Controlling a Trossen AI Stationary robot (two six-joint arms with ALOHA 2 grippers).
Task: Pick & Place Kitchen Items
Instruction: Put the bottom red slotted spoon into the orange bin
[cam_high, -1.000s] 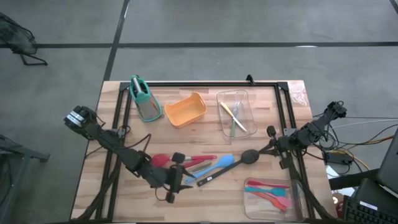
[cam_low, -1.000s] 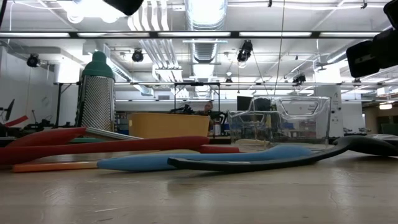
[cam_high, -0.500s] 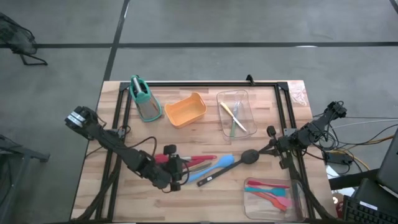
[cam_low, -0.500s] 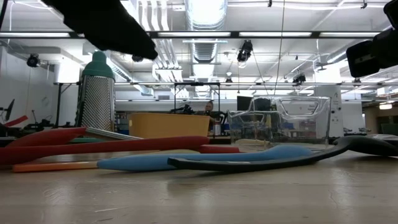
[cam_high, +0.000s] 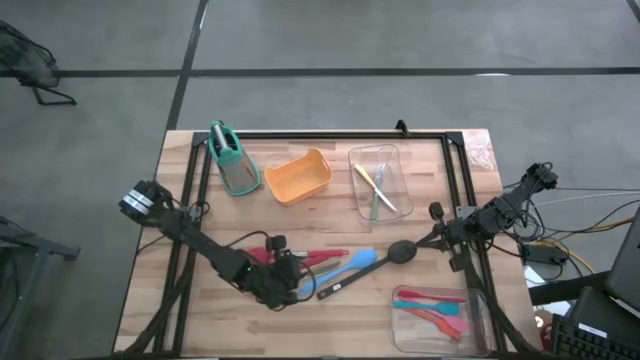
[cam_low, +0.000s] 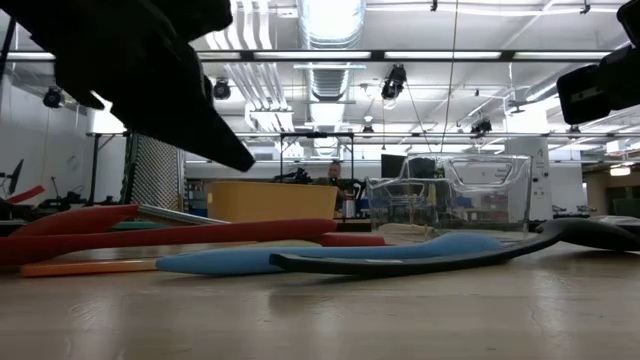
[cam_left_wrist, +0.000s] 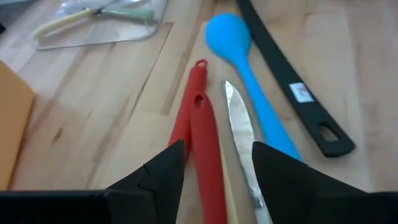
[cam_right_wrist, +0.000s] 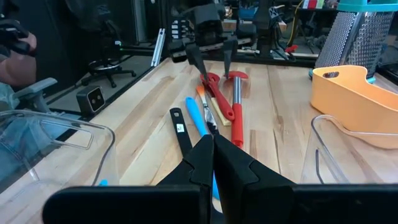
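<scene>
Left gripper (cam_left_wrist: 214, 163) hovers spread, empty, above red utensil handles (cam_left_wrist: 202, 127) lying beside blue spoon (cam_left_wrist: 239, 56) and black ladle (cam_left_wrist: 289, 78) mid-surface (cam_high: 330, 215); right gripper (cam_right_wrist: 212, 163) clenched, empty, at right edge.

left arm (cam_high: 200, 250): dark, slim jointed links, with a round grey-and-black base joint and thin black cables looping alongside
left gripper (cam_left_wrist: 214, 163): two matte black fingers tapering to pointed, angular tips
right arm (cam_high: 490, 218): dark links, with black cables trailing off its outer end
right gripper (cam_right_wrist: 213, 148): two black wedge-shaped fingers; surface looks like smooth plastic, though the close view is unclear
</scene>
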